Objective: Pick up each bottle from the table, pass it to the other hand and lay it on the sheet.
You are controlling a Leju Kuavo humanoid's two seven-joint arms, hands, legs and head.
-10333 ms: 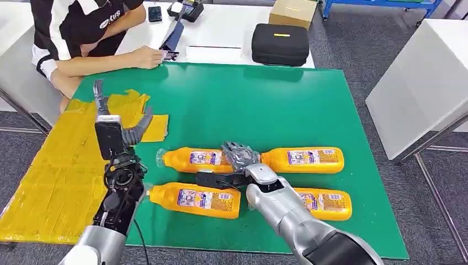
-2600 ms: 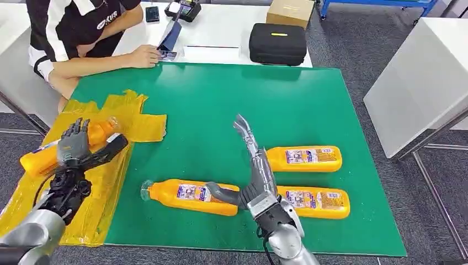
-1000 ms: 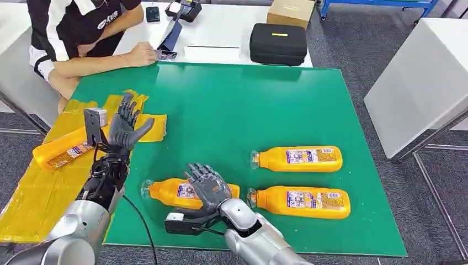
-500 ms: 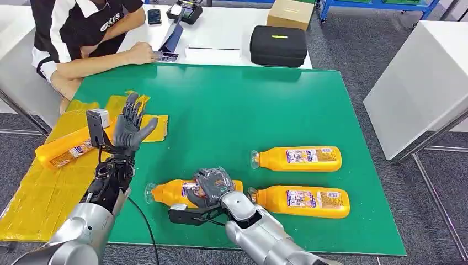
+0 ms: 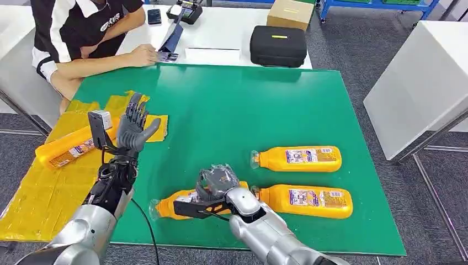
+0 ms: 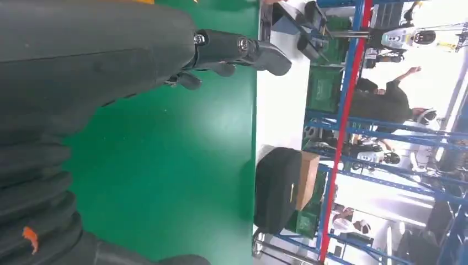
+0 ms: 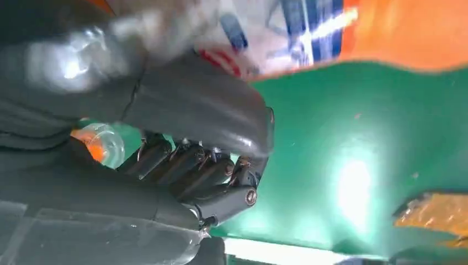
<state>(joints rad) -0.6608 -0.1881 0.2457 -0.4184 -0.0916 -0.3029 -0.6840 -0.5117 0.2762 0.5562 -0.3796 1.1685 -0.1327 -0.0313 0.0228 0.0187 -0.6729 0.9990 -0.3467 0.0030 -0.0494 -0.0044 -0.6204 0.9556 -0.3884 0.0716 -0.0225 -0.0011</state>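
Low center of the head view, the right hand (image 5: 217,185) grips an orange bottle (image 5: 176,204) on the green table (image 5: 232,110). The left hand (image 5: 134,126) is raised, fingers spread, holding nothing. 1 bottle (image 5: 63,148) lies on the yellow sheet (image 5: 49,187) at left; 2 more bottles (image 5: 298,158) lie at right.

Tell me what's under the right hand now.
An orange bottle lies on its side under the right hand, whose fingers wrap its middle. Its clear cap end sticks out over the green mat. The hand covers the label, and contact with the mat is hidden.
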